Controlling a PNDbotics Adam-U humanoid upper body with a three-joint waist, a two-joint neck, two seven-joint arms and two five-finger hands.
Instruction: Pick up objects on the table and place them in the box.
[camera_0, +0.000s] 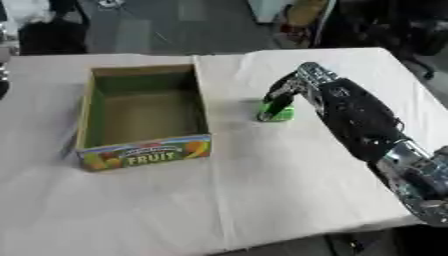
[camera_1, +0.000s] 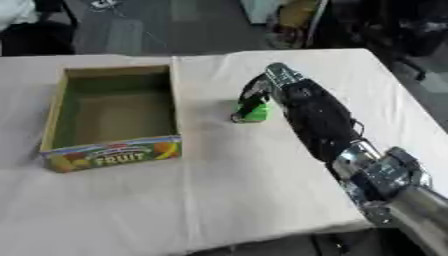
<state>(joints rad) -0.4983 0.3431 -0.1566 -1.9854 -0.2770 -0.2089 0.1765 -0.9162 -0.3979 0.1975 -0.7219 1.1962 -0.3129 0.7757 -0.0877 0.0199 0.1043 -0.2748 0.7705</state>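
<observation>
Grasp step. The right hand (camera_0: 293, 87) curls its fingers around a small green object (camera_0: 278, 113) directly beneath it on the table (camera_0: 262, 200). Next, probably: lift and carry leftward to the empty box (camera_0: 144, 150).

- The right arm's forearm (camera_1: 317, 120) is a bulky black shell, widest at its middle.
- Silver metal joint parts (camera_1: 376, 175) sit at its near end, by the elbow, with dark gaps between them.
- The right robot hand (camera_0: 289, 87) has a silver-grey knuckle block and thin black fingers.
</observation>
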